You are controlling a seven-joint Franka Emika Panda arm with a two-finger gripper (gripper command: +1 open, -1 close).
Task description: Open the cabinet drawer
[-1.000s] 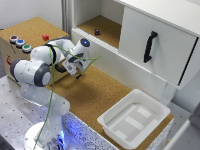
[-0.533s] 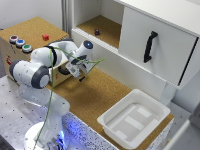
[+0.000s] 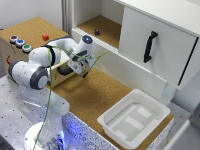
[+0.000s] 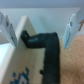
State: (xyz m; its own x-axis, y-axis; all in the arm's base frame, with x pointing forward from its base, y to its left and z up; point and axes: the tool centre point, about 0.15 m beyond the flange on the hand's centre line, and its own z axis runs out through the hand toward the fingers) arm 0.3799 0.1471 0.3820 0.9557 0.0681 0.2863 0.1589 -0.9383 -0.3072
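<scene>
Reaching across the cork-topped counter point(image 3: 95, 92), the Panda arm point(image 3: 37, 67) folds at the exterior view's left with its gripper point(image 3: 82, 70) held low near the counter's middle. From that camera the claw is small and blurred, and whether it is spread or closed cannot be told there. The wrist view settles it: 2 pale fingers point(image 4: 72, 30) stand wide apart with nothing between them, 1 at each edge of that picture.

Between those fingers the wrist camera shows a black handle-like shape point(image 4: 47, 47) on a pale wooden panel point(image 4: 22, 60), with brown cork behind; it is too blurred to name more exactly. The exterior view also shows this handle.

The cabinet door point(image 3: 155, 45) sits at the exterior view's upper right, a white front with 1 upright black handle point(image 3: 149, 46), well apart from the gripper. Only the exterior view shows it. Beside it, toward that view's left, an open cork-floored compartment point(image 3: 102, 27) holds 1 small dark object point(image 3: 97, 32).

A white plastic tray point(image 3: 135, 120) rests on the counter at the lower right. At the far left, a wooden box point(image 3: 22, 47) carries 3 round buttons point(image 3: 20, 44) and 1 small red block point(image 3: 45, 37).
</scene>
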